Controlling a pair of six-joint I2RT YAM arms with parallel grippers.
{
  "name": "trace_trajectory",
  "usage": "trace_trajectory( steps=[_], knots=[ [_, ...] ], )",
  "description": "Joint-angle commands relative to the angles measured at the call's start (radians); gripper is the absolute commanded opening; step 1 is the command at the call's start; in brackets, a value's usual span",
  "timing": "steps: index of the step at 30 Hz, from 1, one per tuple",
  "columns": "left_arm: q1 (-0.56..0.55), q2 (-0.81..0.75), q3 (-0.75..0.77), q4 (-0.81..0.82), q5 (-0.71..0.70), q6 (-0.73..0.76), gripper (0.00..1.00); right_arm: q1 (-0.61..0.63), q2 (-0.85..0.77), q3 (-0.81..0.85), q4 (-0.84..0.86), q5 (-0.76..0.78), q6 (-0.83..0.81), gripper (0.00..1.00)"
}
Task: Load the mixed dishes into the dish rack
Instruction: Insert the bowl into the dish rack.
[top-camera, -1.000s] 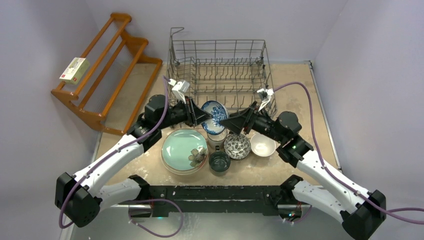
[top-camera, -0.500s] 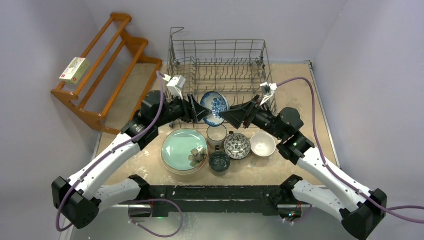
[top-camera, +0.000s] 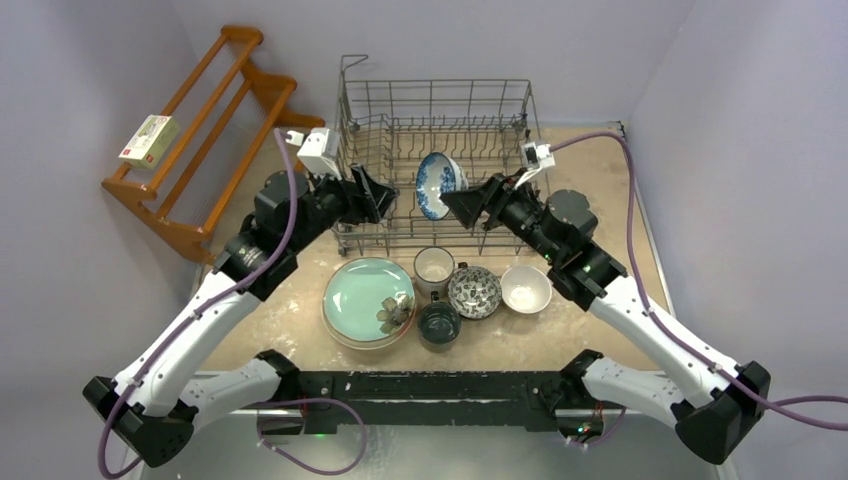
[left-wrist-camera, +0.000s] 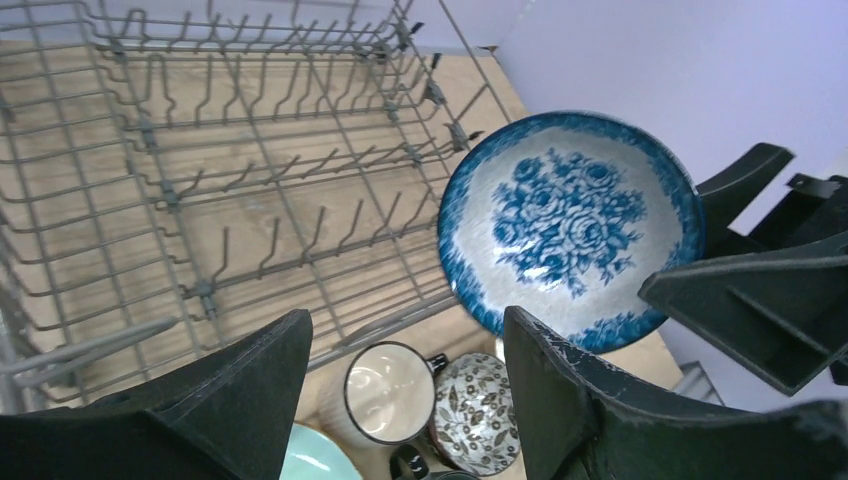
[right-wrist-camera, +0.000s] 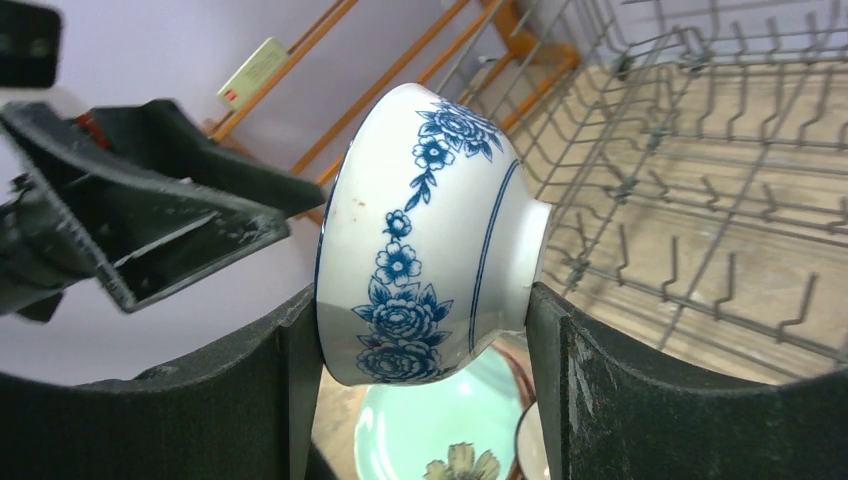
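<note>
Nearest, down on the desk (top-camera: 290, 322): mint green plate (top-camera: 365, 298), dark teal mug (top-camera: 439, 324), white mug (top-camera: 434, 266), patterned bowl (top-camera: 474, 291) and beige bowl (top-camera: 526, 288), all short of the dish rack (top-camera: 440, 102). Farther on, clamped in the right jaws, one pressing the rim and the other the foot: blue-and-white floral bowl (right-wrist-camera: 420, 240), tipped on edge above the rack's near tines. Facing its open side, left jaws spread wide, gripping nothing, just clear of the bowl.
</note>
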Motion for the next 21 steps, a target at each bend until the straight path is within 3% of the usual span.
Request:
trace_trajectory(
  steps=[1,14,21],
  knots=[
    [0.005,-0.038,0.029,-0.057,-0.096,0.070,0.68,0.002,0.010,0.111,-0.019,0.143,-0.107,0.00],
    [0.005,-0.119,-0.096,-0.084,-0.119,0.085,0.68,-0.021,0.082,0.241,-0.155,0.420,-0.343,0.00],
    [0.006,-0.126,-0.167,-0.064,-0.123,0.091,0.68,-0.111,0.126,0.291,-0.204,0.437,-0.433,0.00]
  ],
)
